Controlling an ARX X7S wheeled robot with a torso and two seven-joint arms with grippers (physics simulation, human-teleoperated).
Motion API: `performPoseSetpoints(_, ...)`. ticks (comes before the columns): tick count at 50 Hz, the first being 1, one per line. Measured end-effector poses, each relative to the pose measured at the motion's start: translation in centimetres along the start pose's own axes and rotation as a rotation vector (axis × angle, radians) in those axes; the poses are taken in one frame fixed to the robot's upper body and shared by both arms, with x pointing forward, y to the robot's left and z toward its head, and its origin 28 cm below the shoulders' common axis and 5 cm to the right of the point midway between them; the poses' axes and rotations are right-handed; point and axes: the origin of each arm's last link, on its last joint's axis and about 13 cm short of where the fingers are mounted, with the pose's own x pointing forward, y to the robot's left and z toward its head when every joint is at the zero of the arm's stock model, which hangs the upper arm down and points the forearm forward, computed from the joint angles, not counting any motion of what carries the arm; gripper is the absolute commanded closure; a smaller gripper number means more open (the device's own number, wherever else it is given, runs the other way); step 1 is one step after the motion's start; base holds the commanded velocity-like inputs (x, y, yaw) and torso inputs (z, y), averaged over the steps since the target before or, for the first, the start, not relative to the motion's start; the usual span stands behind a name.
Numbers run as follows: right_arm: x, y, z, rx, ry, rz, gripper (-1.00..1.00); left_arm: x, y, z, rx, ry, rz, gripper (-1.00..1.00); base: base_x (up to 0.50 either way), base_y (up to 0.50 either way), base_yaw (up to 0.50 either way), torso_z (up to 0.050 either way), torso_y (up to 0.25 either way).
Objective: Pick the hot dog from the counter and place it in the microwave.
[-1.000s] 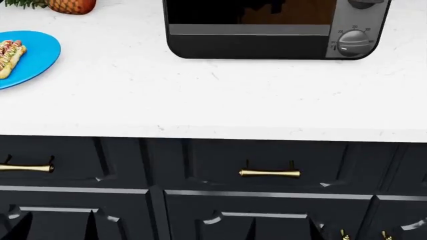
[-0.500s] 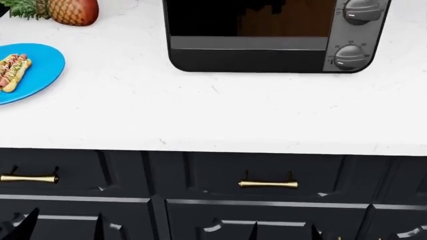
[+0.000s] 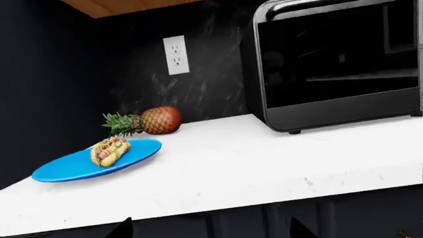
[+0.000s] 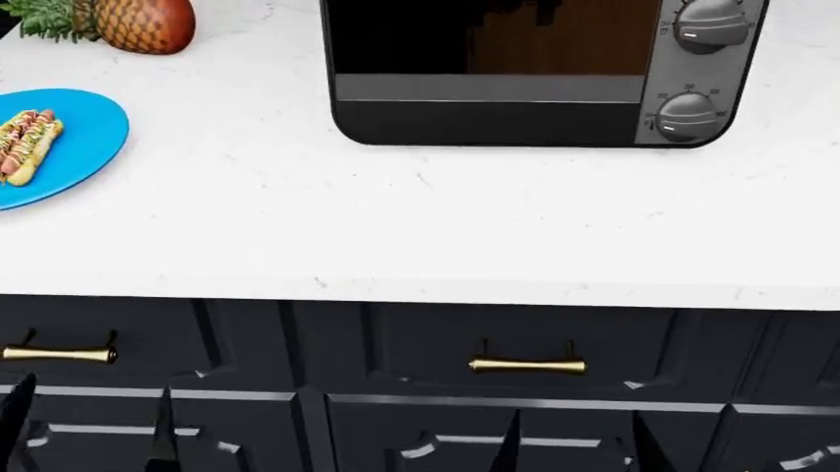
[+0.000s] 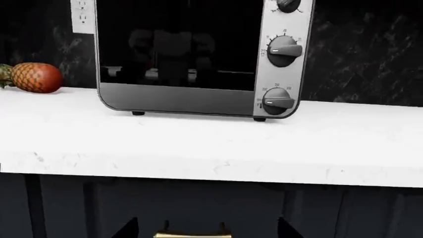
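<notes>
The hot dog (image 4: pixel 30 146) (image 3: pixel 109 150) lies on a round blue plate (image 4: pixel 86 138) (image 3: pixel 69 168) at the left of the white counter (image 4: pixel 434 226) (image 3: pixel 251 168). The black microwave (image 4: pixel 525 118) (image 3: pixel 337 64) (image 5: pixel 185 54) stands at the back with its door closed. Both grippers hang low in front of the navy drawers, below the counter's edge. My left gripper (image 4: pixel 90 442) (image 3: pixel 211 234) is open and empty, below and to the right of the plate. Under the microwave, my right gripper (image 4: pixel 573 450) (image 5: pixel 208 234) is open too, with nothing held.
A pineapple (image 4: pixel 142 22) (image 3: pixel 153 120) (image 5: pixel 36 77) lies behind the plate by the dark wall, which carries a white outlet (image 3: pixel 175 54). Three round knobs (image 5: pixel 284 49) sit on the microwave's grey panel. Brass drawer handles (image 4: pixel 528 365) (image 5: pixel 191 234) stick out below the counter.
Everything on the counter has slid down in the head view, showing more of the microwave and pineapple. The fingertips of both grippers stay at the bottom edge, spread wide.
</notes>
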Motion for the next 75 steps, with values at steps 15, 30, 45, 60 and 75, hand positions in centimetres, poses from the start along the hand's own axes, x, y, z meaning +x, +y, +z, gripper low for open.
performPoseSetpoints(15, 0.2, -3.8, 14.5, -0.126, -0.385, 0.001, -1.0, 1.4, 8.0, 14.1, 0.157, -0.314, 0.052, -1.0, 0.0, 0.15, 0.0, 0.0, 0.0)
performPoseSetpoints(30, -2.0, -4.2, 20.0, -0.217, -0.557, 0.047, -1.0, -0.9, 9.9, 19.4, 0.268, -0.425, 0.074, -1.0, 0.0, 0.5, 0.0, 0.0, 0.0)
performPoseSetpoints(45, -2.7, -4.3, 21.6, -0.262, -0.556, 0.045, -1.0, -1.4, 10.1, 20.9, 0.311, -0.443, 0.072, -1.0, 0.19, 0.07, 0.0, 0.0, 0.0)
performPoseSetpoints(60, -2.9, -4.5, 22.1, -0.278, -0.548, 0.048, -1.0, -1.3, 10.1, 21.2, 0.323, -0.44, 0.072, -1.0, 0.5, 0.0, 0.0, 0.0, 0.0)
performPoseSetpoints(75, -3.1, -4.6, 22.2, -0.294, -0.547, 0.053, -1.0, -1.5, 10.0, 21.3, 0.32, -0.432, 0.075, -1.0, 0.27, 0.09, 0.0, 0.0, 0.001)
